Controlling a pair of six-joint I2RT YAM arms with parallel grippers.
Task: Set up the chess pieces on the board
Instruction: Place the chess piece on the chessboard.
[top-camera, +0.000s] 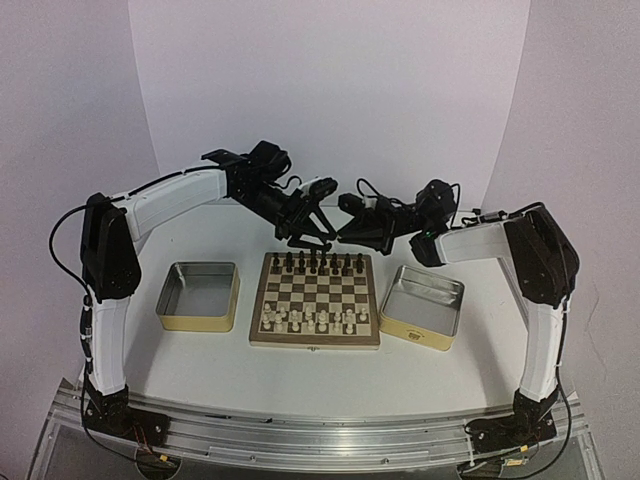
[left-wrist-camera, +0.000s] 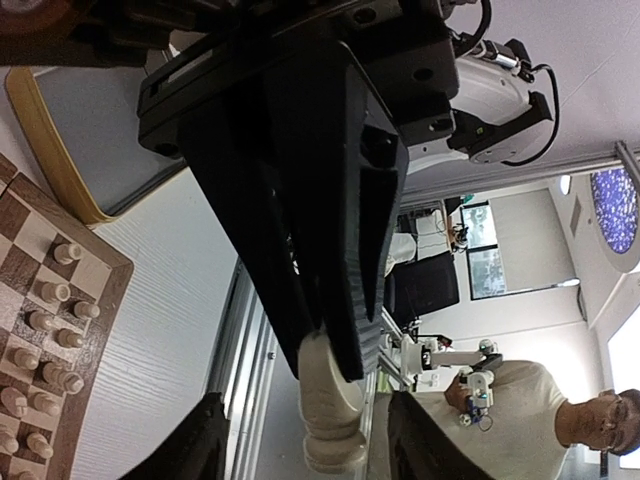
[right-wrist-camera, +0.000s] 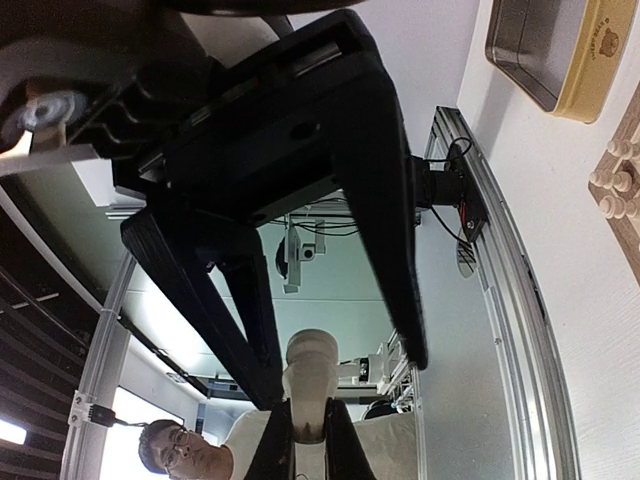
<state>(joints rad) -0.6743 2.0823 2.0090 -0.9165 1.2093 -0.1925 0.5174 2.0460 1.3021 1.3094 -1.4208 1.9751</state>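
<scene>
High over the far edge of the board (top-camera: 315, 341), my two grippers meet tip to tip. My right gripper (right-wrist-camera: 305, 415) is shut on one cream chess piece (right-wrist-camera: 312, 365), its narrow fingers clamping the piece's head. My left gripper (left-wrist-camera: 315, 428) stands open, its fingers (left-wrist-camera: 190, 440) spread on either side of the same piece (left-wrist-camera: 335, 420) without touching it. In the top view the left gripper (top-camera: 312, 236) and right gripper (top-camera: 345, 232) nearly touch, and the held piece is too small to make out. Cream pieces (top-camera: 310, 318) fill the board's near rows.
Dark pieces (top-camera: 320, 262) line the board's far rows. An open tin (top-camera: 198, 295) lies left of the board and another tin (top-camera: 422, 305) lies right of it. The aluminium rail (top-camera: 320, 435) runs along the table's near edge.
</scene>
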